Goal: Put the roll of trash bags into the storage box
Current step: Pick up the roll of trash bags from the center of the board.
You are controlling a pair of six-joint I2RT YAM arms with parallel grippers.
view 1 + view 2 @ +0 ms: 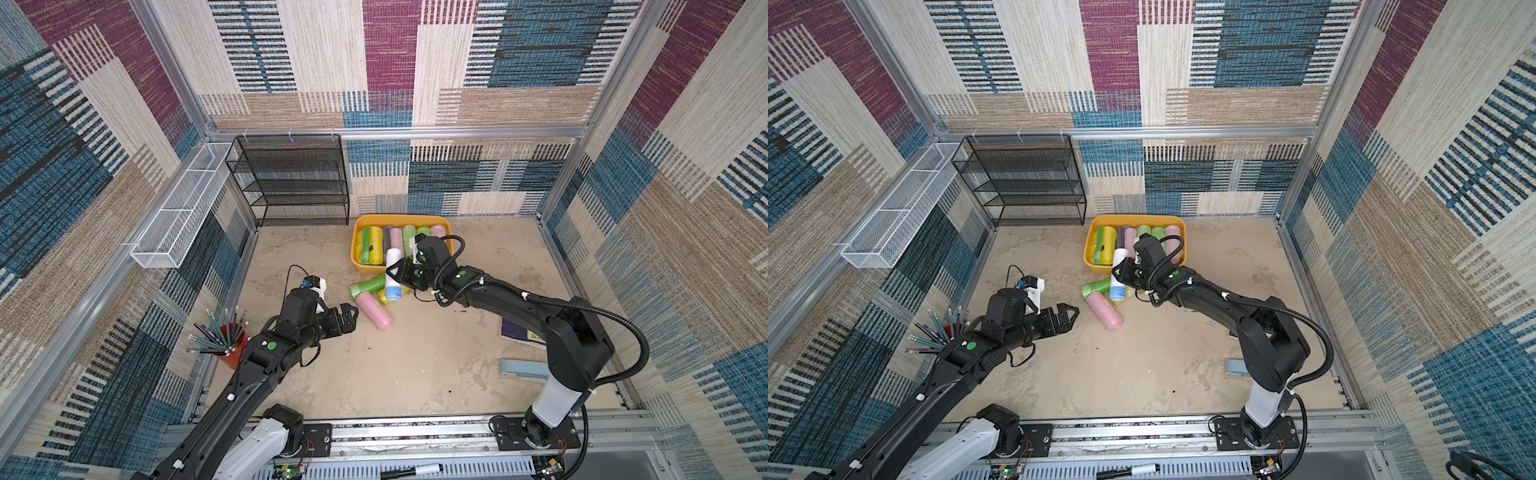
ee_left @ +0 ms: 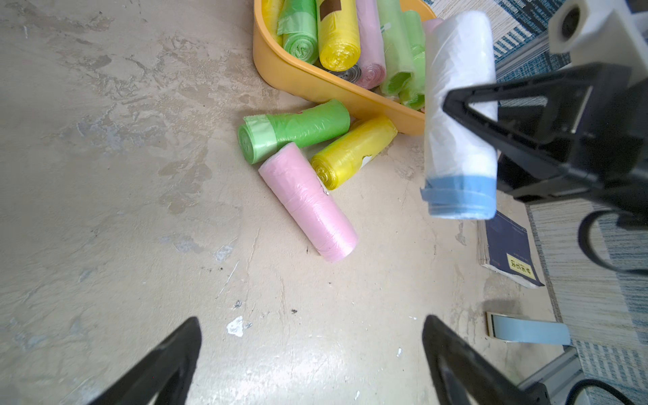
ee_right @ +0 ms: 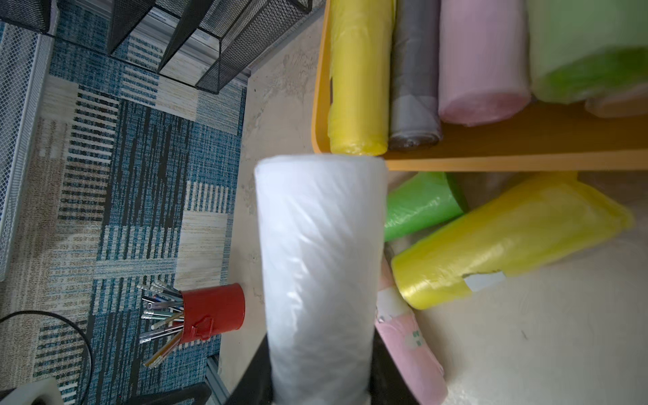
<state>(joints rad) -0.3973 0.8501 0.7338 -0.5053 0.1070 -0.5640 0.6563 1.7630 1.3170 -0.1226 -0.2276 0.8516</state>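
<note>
Clamped tight in the right tool: the roll of trash bags, white with a blue near end, lifted off the bench. Held lengthwise near to far, far end just over the near rim of the storage box, not yet inside. Below, on the bench just near of the box: green roll, yellow roll and pink roll, touching. Left tool spread wide, gripping nothing, hovering just left of the pink roll.

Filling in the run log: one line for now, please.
right gripper: shut on white roll | white roll: off table, not yet in storage box | left gripper: open, empty
</note>
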